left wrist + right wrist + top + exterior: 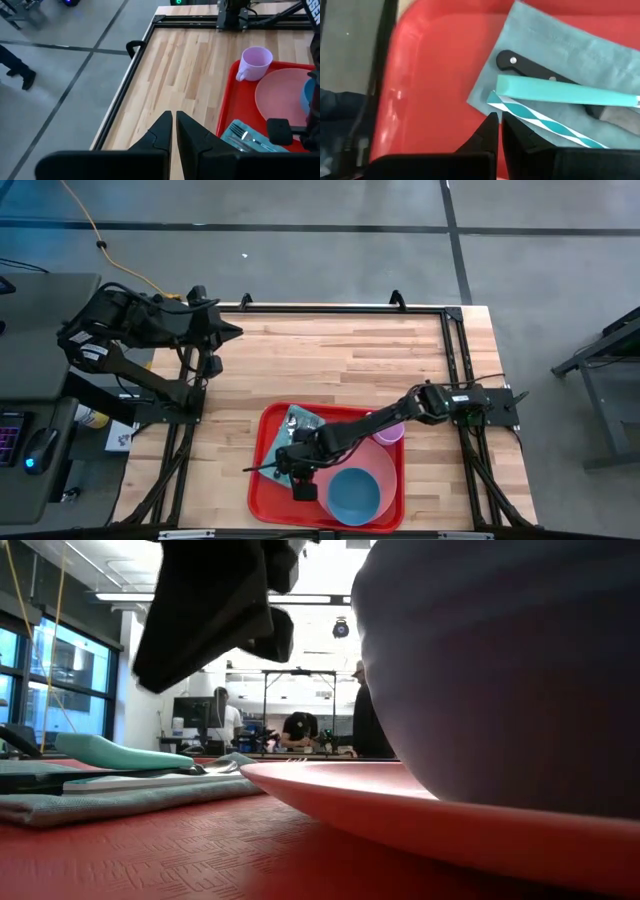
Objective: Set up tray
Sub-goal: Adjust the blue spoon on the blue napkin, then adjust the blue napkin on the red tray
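The wooden bench (340, 360) stands on a grey concrete floor (300, 260) crossed by dark lines. A yellow cable (95, 225) trails over the floor beyond the bench's far left corner. Left of the bench sits a dark desk (40, 330) with a keyboard (10, 435) and mouse (38, 450). Behind the bench, tall windows (40, 680) line the left wall, strip lights (150, 597) hang from a white ceiling, and people (300, 730) sit at distant workstations.

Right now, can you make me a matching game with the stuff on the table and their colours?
Things:
1. tray
2. bowl
3. mug
4. napkin

Colours:
A. blue
B. teal-grey
C. red
D. pale purple

Pairs: 1-C, 2-A, 3-D, 4-B
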